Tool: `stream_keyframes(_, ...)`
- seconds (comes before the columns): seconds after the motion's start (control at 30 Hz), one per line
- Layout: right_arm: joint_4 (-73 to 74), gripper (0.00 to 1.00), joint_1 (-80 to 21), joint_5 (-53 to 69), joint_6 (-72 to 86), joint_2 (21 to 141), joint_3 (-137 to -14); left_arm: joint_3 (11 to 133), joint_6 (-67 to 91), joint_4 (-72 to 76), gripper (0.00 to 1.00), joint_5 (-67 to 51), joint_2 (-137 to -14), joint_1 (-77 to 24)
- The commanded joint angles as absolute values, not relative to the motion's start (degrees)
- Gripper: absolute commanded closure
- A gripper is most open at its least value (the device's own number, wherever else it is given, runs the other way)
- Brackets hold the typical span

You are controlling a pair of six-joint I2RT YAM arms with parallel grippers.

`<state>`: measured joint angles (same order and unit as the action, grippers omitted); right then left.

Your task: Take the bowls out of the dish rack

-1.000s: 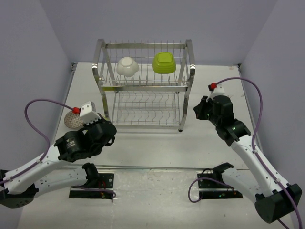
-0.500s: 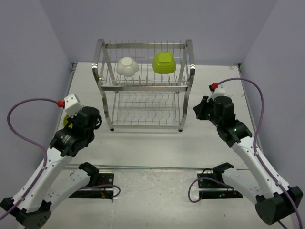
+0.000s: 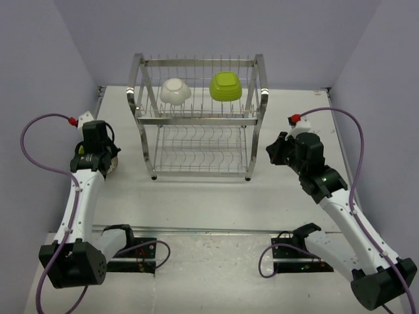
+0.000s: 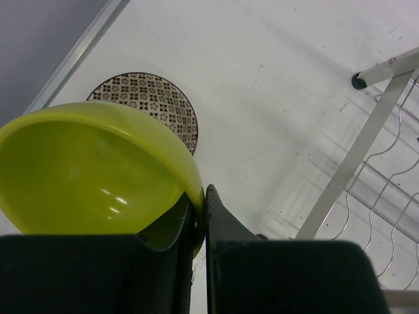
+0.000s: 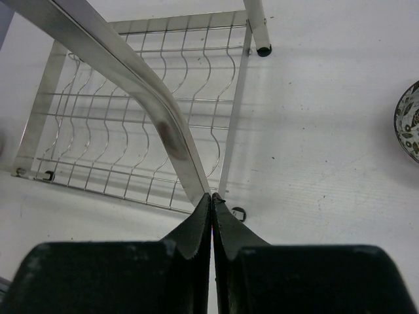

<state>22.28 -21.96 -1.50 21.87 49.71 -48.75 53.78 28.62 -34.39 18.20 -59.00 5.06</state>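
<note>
The dish rack (image 3: 196, 121) stands at the back middle. On its top tier sit a white bowl (image 3: 175, 91) and a squarish lime green bowl (image 3: 226, 86). My left gripper (image 3: 97, 159) is left of the rack and shut on the rim of a round lime green bowl (image 4: 91, 173). In the left wrist view the gripper (image 4: 204, 193) holds this bowl just above a speckled patterned plate (image 4: 154, 98) on the table. My right gripper (image 3: 276, 150) is shut and empty beside the rack's right front post (image 5: 157, 111). It shows shut in the right wrist view (image 5: 212, 196).
A patterned bowl (image 5: 409, 121) shows at the right edge of the right wrist view, on the table right of the rack. The rack's lower tier (image 3: 196, 152) holds no bowls. Side walls close in the table on the left and right.
My left arm has swung left and away from me, carrying the round green bowl over the patterned plate beside the rack. The right arm has not moved.
</note>
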Motion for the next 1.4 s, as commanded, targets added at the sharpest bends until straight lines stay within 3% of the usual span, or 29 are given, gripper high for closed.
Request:
stream_keyframes(0.0, 21.09, 0.99, -21.71, -0.35, 21.71, 48.43, -50.01, 55.72, 24.52, -28.57, 1.00, 13.18, -61.34, 6.24)
stream_keyframes(0.7, 23.47, 0.99, -21.71, -0.35, 21.36, 46.76, -51.68, 60.73, 21.09, -27.33, 1.00, 16.35, -79.36, 9.14)
stream_keyframes(1.37, 27.95, 0.99, -21.71, -0.97, 21.71, 42.89, -54.75, 59.07, 22.50, -27.25, 1.00, 16.79, -86.40, 10.20)
